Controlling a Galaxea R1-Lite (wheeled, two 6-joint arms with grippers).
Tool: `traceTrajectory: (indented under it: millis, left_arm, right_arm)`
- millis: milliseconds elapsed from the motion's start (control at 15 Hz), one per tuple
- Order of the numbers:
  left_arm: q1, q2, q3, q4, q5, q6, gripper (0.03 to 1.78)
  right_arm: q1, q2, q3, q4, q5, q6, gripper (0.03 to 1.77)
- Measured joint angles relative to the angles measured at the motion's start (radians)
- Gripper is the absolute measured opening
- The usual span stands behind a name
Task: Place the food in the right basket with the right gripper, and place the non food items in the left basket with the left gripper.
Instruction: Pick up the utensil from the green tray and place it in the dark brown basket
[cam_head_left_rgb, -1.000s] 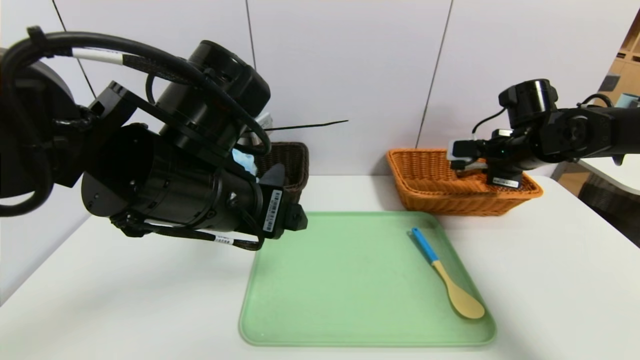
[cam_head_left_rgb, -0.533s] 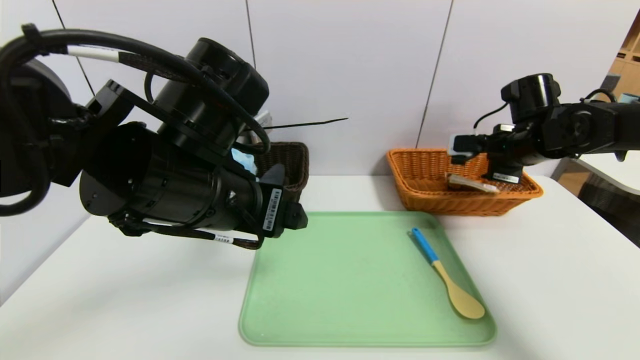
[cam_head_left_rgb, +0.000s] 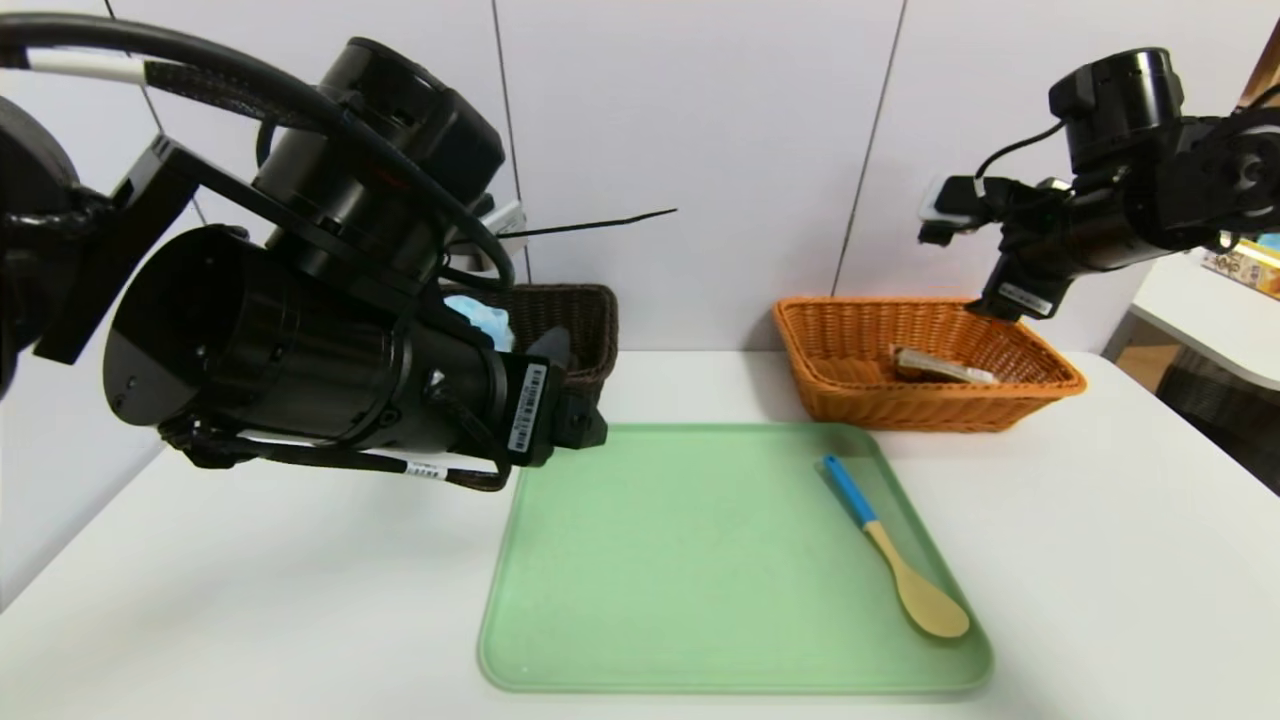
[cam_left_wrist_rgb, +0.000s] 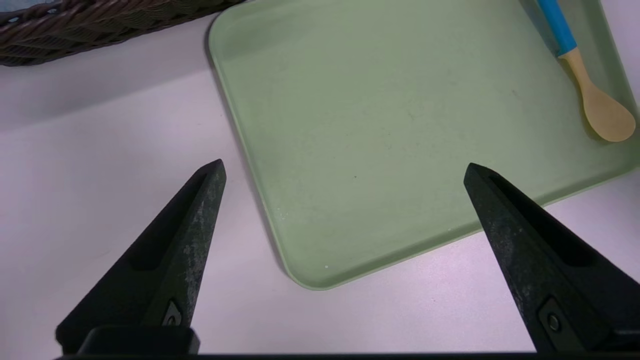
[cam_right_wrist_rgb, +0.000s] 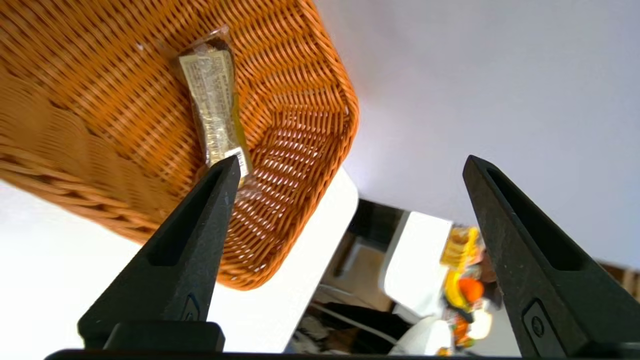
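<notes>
**Snack is in, spoon comes next**

The snack (cam_head_left_rgb: 940, 366) lies flat inside the orange basket (cam_head_left_rgb: 850, 395), touching nothing else. The right gripper (cam_right_wrist_rgb: 350, 165) hangs above the basket's far side with its two fingers wide apart and nothing between them.

The spoon (cam_head_left_rgb: 893, 545) is the one thing on the green tray (cam_head_left_rgb: 690, 560). It lies near the tray's right edge, with its blue handle pointing to the baskets. It is not food, so it belongs in the brown basket (cam_head_left_rgb: 580, 330), where a bit of blue pouf (cam_head_left_rgb: 487, 322) shows.

The left gripper (cam_left_wrist_rgb: 345, 170) hovers over the tray's near left corner, fingers wide apart and holding nothing. The spoon is well apart from it. To do this well, I think it should reach across, come down over the thin middle of the spoon with one finger on each side, then squeeze. The spoon lies low and flat, so the fingers likely need to go right down to the tray.
</notes>
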Motion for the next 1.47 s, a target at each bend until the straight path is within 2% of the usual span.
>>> traceTrajectory:
  millis: [400,667,800,933,1200,1467]
  left_arm:
    - [0.000,-0.010,-0.002,-0.001,0.000,0.001,1.69]
    - [-0.004,-0.001,-0.003,-0.036,-0.001,-0.001,1.69]
    - [-0.022,0.012,-0.004,-0.093,-0.001,0.003,1.69]
    - [-0.044,0.031,-0.008,-0.119,-0.001,-0.001,1.69]
    - [-0.131,0.083,-0.013,-0.177,0.003,-0.058,1.69]
    - [-0.204,0.159,-0.016,-0.285,0.007,-0.117,1.69]
  right_arm:
    - [0.009,-0.103,0.010,0.123,0.006,0.327,1.63]
    - [0.027,-0.165,0.039,0.131,0.000,0.636,1.66]
    - [0.031,-0.213,0.104,0.132,-0.006,0.796,1.67]
    - [0.029,-0.267,0.177,0.132,-0.010,0.925,1.68]
    - [0.029,-0.372,0.321,0.132,-0.011,1.110,1.69]
    - [0.039,-0.466,0.432,0.131,-0.014,1.139,1.69]
